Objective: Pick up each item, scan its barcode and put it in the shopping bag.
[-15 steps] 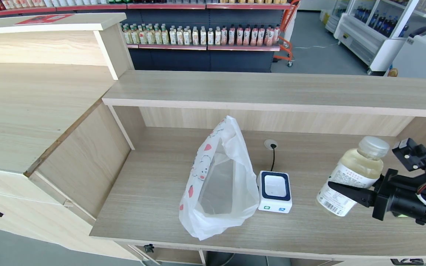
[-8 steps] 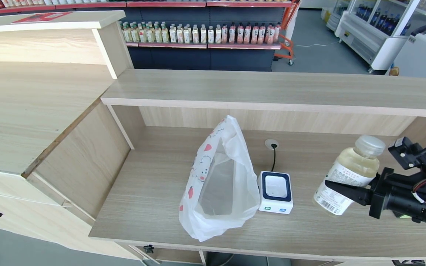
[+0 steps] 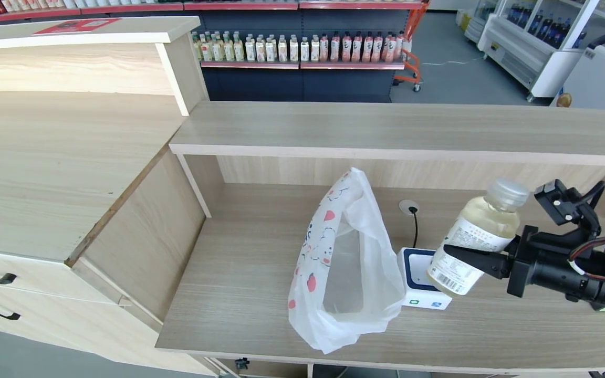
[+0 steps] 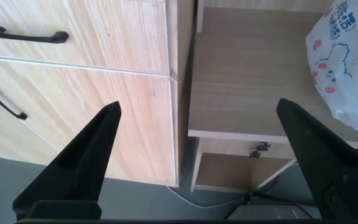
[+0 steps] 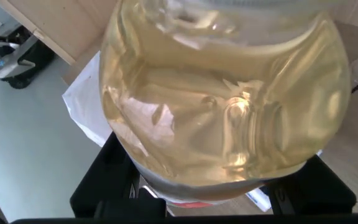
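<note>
You are looking at a bottle (image 3: 475, 231) showing pale yellow liquid under a whitish cap, its white label carrying a black barcode. The right gripper (image 3: 462, 253) is showing black against it. The bag (image 3: 347, 262) is showing see-through white plastic with red spots and outlined cartoon animals. The scanner (image 3: 419, 299) is showing white with a navy frame, and the counter (image 3: 239, 283) is showing pale wood grain.

We've got a light wood checkout counter (image 3: 386, 126), drawers (image 3: 29, 294) on the left, drink shelves (image 3: 302, 50) and coolers (image 3: 523, 47) behind, grey floor (image 3: 455, 79).
</note>
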You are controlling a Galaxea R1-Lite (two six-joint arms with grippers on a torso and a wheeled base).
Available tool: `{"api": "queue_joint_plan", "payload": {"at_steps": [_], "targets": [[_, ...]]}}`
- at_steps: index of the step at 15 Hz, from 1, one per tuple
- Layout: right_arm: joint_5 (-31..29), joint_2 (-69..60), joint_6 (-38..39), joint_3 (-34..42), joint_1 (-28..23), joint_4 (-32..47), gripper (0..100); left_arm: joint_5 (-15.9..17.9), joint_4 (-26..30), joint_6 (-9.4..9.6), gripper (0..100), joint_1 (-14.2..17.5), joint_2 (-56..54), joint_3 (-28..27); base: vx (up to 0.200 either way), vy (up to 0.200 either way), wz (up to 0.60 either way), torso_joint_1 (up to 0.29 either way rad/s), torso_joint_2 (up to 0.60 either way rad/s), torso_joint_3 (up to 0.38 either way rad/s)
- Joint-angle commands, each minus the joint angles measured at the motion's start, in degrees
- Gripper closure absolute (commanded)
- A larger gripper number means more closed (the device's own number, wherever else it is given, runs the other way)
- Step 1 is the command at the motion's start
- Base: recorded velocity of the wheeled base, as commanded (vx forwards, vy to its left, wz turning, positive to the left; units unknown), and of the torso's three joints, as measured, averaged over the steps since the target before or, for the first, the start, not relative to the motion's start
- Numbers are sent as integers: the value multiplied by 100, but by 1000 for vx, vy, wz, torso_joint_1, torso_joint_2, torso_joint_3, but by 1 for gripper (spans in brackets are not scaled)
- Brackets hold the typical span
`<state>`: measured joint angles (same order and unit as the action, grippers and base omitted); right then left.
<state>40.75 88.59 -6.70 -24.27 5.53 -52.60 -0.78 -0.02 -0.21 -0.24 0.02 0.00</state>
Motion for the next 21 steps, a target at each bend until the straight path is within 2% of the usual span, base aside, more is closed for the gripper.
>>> {"api": "queue_joint_plan", "payload": {"at_steps": [1,3,6,11,15,21], "targets": [[-103,247,-6,-16,194,-13,100,-1,2,-6,0,-2,-2,0,0,0,0,0,0,0],[-419,651,-24,-139,387,-66,100,-1,2,-6,0,-2,-2,0,0,0,0,0,0,0],[-445,1328,-77,-544,554,-154,100,-1,2,-6,0,-2,-2,0,0,0,0,0,0,0],[-551,2866,-226,-878,941,-1463,100,-1,2,-6,0,-11,-2,0,0,0,0,0,0,0],[-779,3894,-1079,-1695,1292,-1560,100,-1,2,-6,0,-2,-2,0,0,0,0,0,0,0],[-797,4641,-1703,-2776,1556,-1762,100,-1,2,-6,0,-2,-2,0,0,0,0,0,0,0]]}}
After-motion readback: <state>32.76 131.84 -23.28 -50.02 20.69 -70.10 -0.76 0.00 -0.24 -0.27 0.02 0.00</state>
